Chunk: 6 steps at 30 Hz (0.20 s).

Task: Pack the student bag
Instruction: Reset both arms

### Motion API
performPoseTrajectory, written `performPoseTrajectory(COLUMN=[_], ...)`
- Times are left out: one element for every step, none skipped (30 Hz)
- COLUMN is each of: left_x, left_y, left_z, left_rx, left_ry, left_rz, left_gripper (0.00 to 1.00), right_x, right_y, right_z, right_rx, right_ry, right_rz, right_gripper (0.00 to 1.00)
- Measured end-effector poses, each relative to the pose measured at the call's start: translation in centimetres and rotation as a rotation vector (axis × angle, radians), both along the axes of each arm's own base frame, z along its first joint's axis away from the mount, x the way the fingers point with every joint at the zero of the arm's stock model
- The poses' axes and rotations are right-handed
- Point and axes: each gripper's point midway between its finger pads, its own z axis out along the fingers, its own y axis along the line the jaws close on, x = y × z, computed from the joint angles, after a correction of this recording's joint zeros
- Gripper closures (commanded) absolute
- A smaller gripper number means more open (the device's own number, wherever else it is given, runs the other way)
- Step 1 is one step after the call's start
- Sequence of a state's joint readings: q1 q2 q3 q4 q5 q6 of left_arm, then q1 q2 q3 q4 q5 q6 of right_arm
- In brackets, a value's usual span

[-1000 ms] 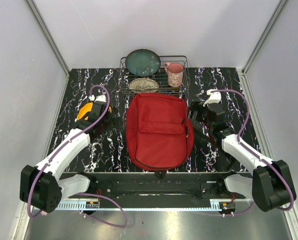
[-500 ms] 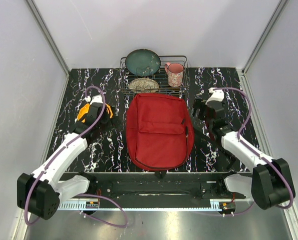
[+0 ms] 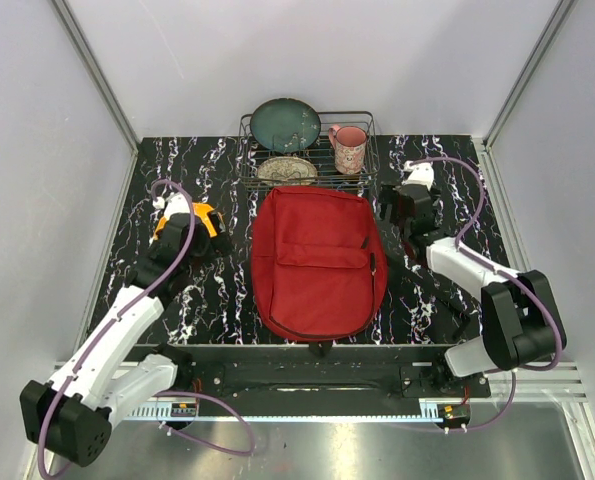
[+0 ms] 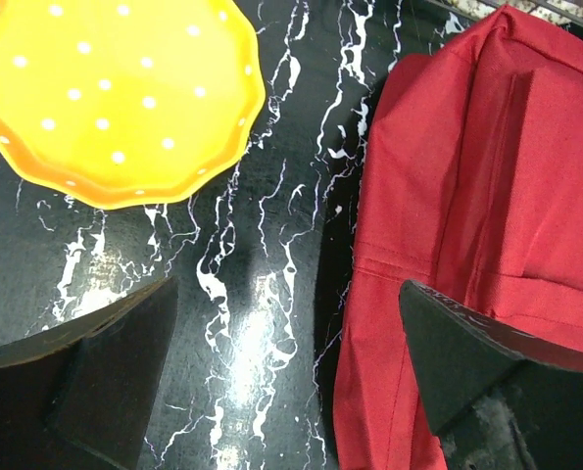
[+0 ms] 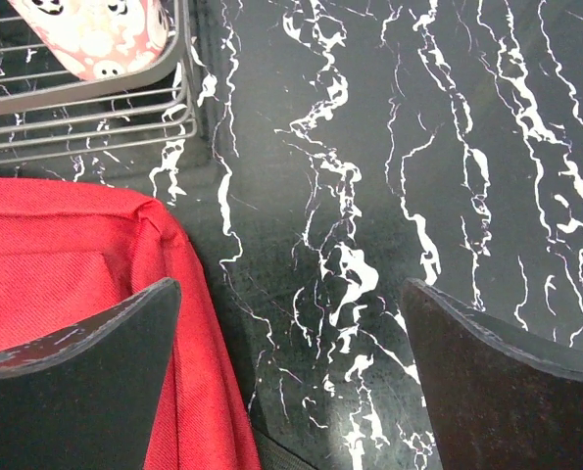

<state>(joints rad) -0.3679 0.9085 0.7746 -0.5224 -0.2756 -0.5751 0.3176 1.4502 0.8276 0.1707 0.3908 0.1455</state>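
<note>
The student bag (image 3: 317, 262), a big red backpack, lies flat and zipped in the middle of the black marble table (image 3: 437, 160). My left gripper (image 3: 199, 240) hovers open over bare table just left of the bag, with nothing between its fingers. In the left wrist view (image 4: 289, 372) its right finger overlaps the bag's edge (image 4: 467, 196). My right gripper (image 3: 402, 215) stands open and empty beside the bag's far right corner (image 5: 66, 245). In the right wrist view (image 5: 291, 372) it is over bare table.
A yellow white-dotted plate (image 4: 115, 88) lies left of the bag, partly under my left wrist (image 3: 209, 218). Behind the bag a wire rack (image 3: 307, 150) holds a teal plate (image 3: 285, 123), a patterned dish (image 3: 287, 169) and a pink mug (image 3: 349, 147) (image 5: 95, 34).
My left arm has swung left, away from the bag, uncovering more of the yellow plate. My right gripper has moved farther back toward the rack. Both stay open; the bag has not moved.
</note>
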Motion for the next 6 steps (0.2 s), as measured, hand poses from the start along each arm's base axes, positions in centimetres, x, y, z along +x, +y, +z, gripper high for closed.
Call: performPoseTrajectory(left_x=[0.0,0.0,0.0,0.0,-0.2,-0.4], left_y=[0.2,0.3,0.4,0.5,0.7,0.9], left_z=[0.1,0.0,0.0,-0.2,-0.5,-0.8], left_rx=[0.004,0.007,0.01,0.012,0.014,0.016], left_ry=[-0.004,-0.008,-0.016,-0.021,-0.025,-0.028], left_rz=[0.01,0.017,0.025,0.032,0.038,0.045], left_gripper=[0.01,0.01,0.01,0.01,0.01,0.01], right_x=[0.0,-0.1,-0.2,-0.4,-0.7,-0.9], right_y=[-0.1,-0.2,-0.4,-0.7,-1.1,-1.5], right_z=[-0.2,-0.5,-0.8,-1.2,-1.7,-2.0], right_rx=[0.001,-0.006,-0.014,-0.029,-0.048,-0.066], right_ry=[-0.009,-0.015,-0.018,-0.016,-0.011,-0.007], right_rz=[-0.003,-0.006,-0.009,-0.014,-0.023,-0.031], right_gripper=[0.0,0.0,0.0,0.0,0.0,0.0])
